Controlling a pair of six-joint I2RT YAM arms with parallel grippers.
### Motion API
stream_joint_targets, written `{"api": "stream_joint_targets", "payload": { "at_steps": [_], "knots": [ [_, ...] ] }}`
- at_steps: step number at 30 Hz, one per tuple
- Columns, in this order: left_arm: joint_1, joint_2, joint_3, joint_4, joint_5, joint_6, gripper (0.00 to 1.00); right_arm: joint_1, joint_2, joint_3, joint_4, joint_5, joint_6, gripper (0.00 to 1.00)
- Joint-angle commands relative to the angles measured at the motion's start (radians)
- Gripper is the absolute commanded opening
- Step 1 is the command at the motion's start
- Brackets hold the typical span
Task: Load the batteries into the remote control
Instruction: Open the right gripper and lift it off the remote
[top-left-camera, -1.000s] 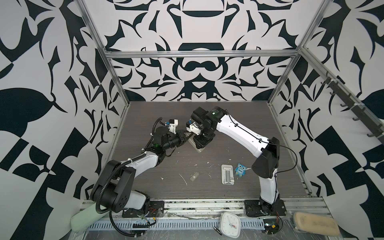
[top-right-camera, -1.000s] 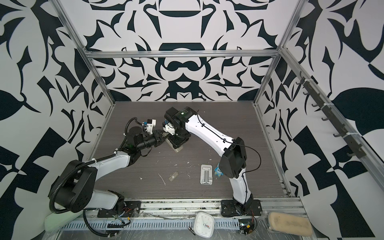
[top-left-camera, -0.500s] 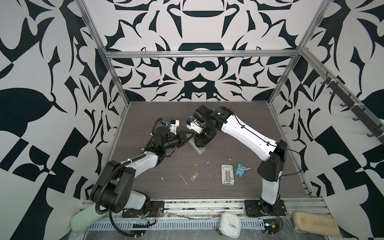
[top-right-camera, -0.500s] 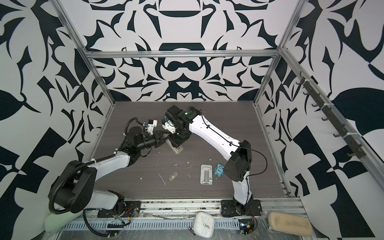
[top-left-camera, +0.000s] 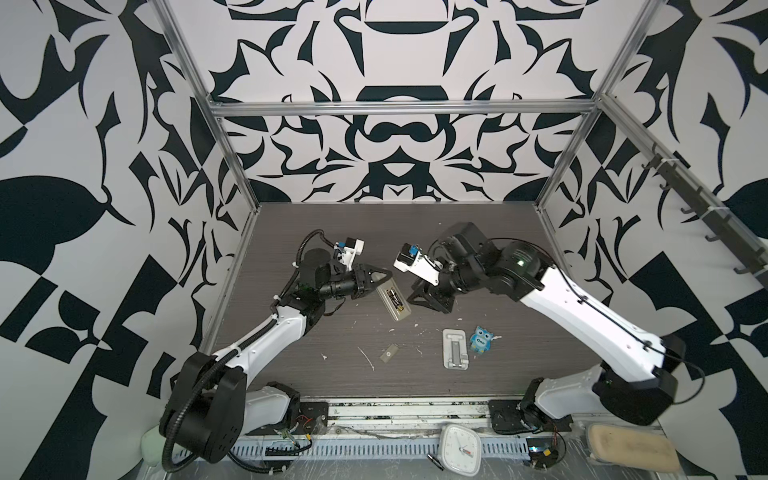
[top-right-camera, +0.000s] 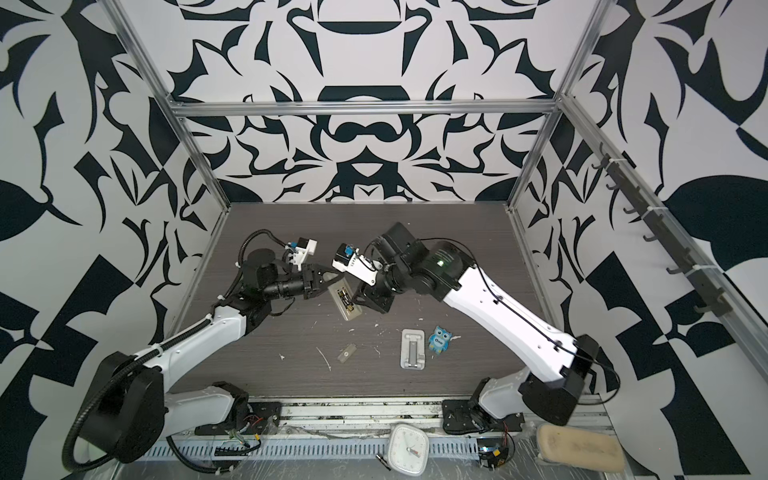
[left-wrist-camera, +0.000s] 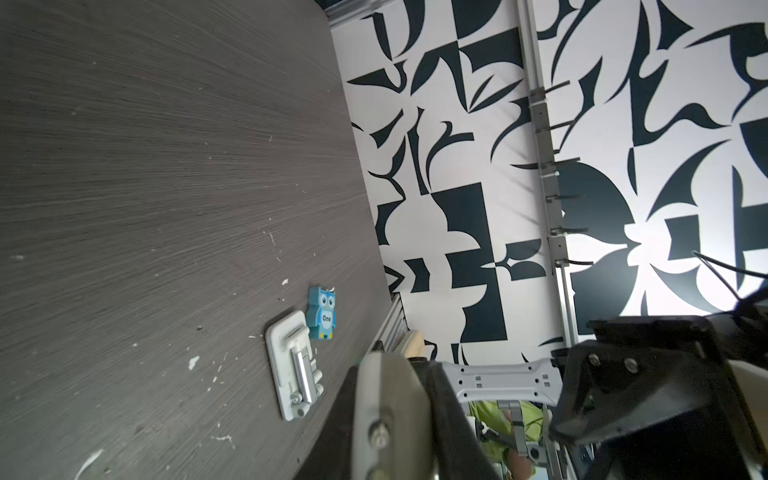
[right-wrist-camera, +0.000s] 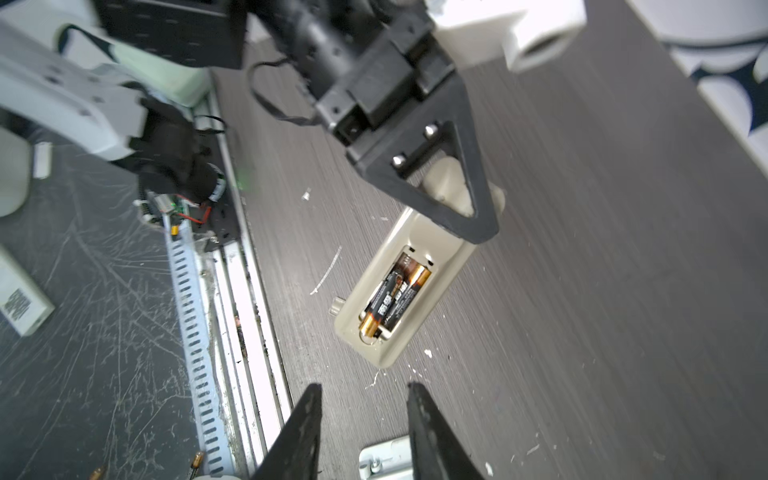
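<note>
- Two thin dark batteries (right-wrist-camera: 392, 299) with gold-brass ends lie side by side in the recessed bay of the slim oblong remote control (top-left-camera: 393, 300), whose beige-grey back faces up with the bay uncovered.
- The remote control rests on the dark wood-grain table (top-left-camera: 374, 224) near its middle, between the two arms, and lies at a slant in both top views.
- The left gripper (top-left-camera: 384, 279) is clamped on the end of the remote control farthest from the batteries. In the right wrist view one black triangular finger lies across the top of that end.
- The right gripper (right-wrist-camera: 363, 385) hovers just beside the battery end of the remote control without touching it. Its two black fingers stand parted, with only bare table between them and nothing held.
- A small flat grey-beige rectangular cover (top-left-camera: 388, 354) lies on the table nearer the front edge, apart from the remote control.
- A flat silvery-white slotted stand (top-left-camera: 455, 349) lies to the right of the cover, with a small blue owl figure (top-left-camera: 482, 340) just beside it.
- A square white clock (top-left-camera: 460, 449) lies beyond the front edge of the table.
</note>
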Motion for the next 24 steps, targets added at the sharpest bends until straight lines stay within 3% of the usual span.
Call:
{"api": "stream_joint_targets", "payload": {
  "at_steps": [1, 6, 15, 24],
  "knots": [
    [0.001, -0.039, 0.041, -0.088, 0.079, 0.03, 0.0, 0.005, -0.01, -0.021, 0.046, -0.071, -0.146, 0.35],
    [0.001, -0.068, 0.048, -0.119, 0.09, 0.027, 0.0, 0.023, 0.025, -0.005, 0.017, -0.078, -0.233, 0.33],
    [0.002, -0.095, 0.034, -0.136, 0.082, 0.02, 0.0, 0.113, 0.082, 0.015, 0.019, 0.025, -0.302, 0.28],
    [0.002, -0.094, 0.027, -0.133, 0.081, 0.019, 0.0, 0.13, 0.089, -0.006, 0.028, 0.108, -0.347, 0.25]
  ]
}}
